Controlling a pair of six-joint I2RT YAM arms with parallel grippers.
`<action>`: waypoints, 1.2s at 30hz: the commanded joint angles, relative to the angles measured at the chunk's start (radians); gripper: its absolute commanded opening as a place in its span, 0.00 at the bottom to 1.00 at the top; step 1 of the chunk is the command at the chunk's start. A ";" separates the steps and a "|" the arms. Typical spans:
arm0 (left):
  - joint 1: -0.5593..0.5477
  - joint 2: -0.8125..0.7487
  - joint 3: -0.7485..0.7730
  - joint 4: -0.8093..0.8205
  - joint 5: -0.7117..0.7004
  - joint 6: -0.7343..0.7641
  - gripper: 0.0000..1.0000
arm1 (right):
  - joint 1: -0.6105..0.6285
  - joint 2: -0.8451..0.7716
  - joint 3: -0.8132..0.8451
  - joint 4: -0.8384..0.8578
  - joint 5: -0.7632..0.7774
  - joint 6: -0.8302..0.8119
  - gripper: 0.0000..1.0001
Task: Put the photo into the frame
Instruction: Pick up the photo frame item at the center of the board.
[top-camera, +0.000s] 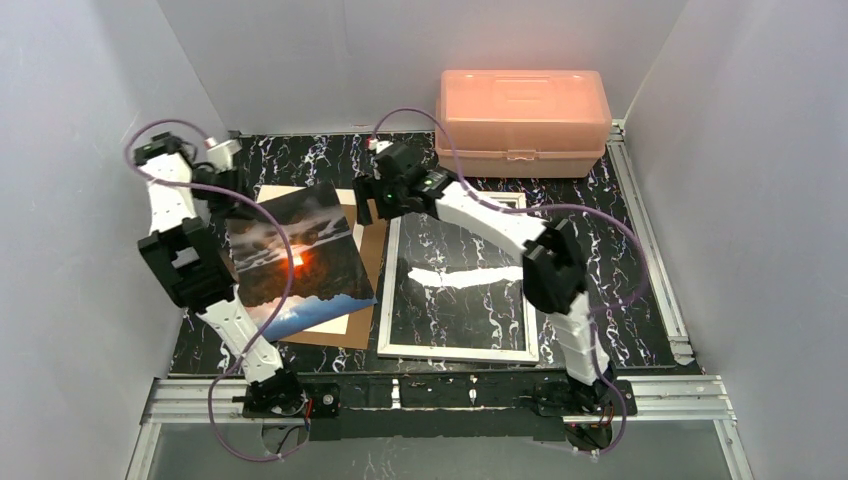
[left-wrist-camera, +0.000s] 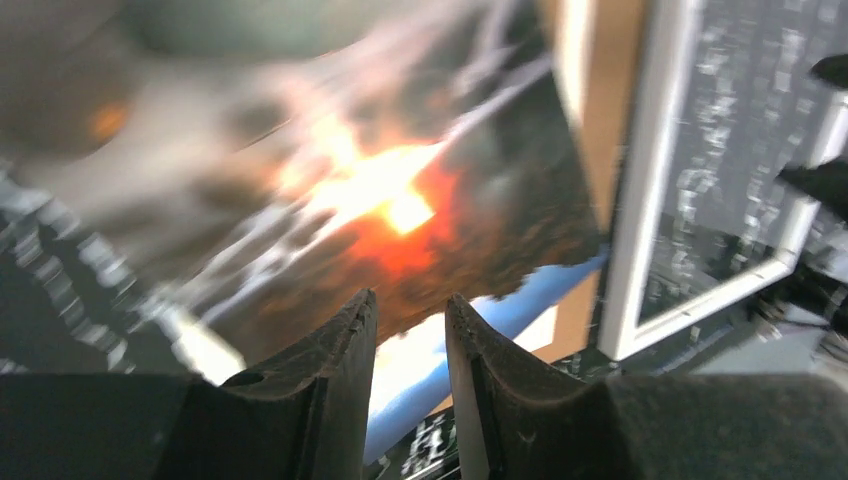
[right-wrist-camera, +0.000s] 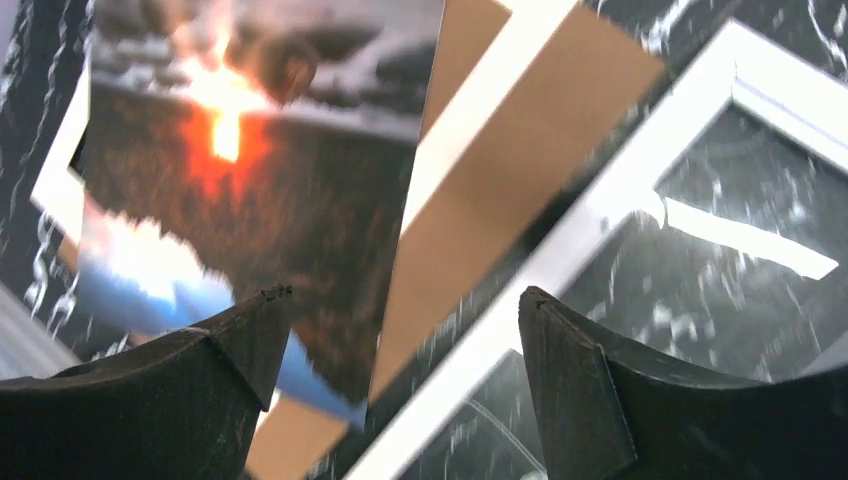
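Note:
The photo (top-camera: 298, 255), dark clouds round an orange glow, lies askew on a brown backing board (top-camera: 368, 250) at the left of the mat. The white frame (top-camera: 455, 352) lies flat to its right, pane showing the marbled mat. My left gripper (top-camera: 232, 195) is at the photo's far left corner; in the left wrist view its jaws (left-wrist-camera: 410, 305) stand slightly apart with nothing between them, above the photo (left-wrist-camera: 380, 200). My right gripper (top-camera: 368, 205) hangs open over the board's far right edge by the frame's far left corner; its jaws (right-wrist-camera: 400, 300) span the photo (right-wrist-camera: 280, 170), board (right-wrist-camera: 520, 140) and frame (right-wrist-camera: 600, 210).
A pink plastic box (top-camera: 523, 110) stands at the back right, behind the frame. Grey walls close in the left, back and right sides. A metal rail (top-camera: 440, 395) runs along the near edge by the arm bases.

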 joint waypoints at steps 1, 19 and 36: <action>0.091 0.022 -0.024 -0.046 -0.195 0.097 0.29 | -0.018 0.250 0.282 -0.008 0.022 0.031 0.90; 0.102 0.174 -0.162 0.391 -0.545 0.016 0.08 | -0.041 0.533 0.459 0.161 0.051 0.132 0.91; 0.078 0.195 -0.243 0.418 -0.553 0.057 0.06 | -0.086 0.645 0.501 0.345 0.105 0.136 0.92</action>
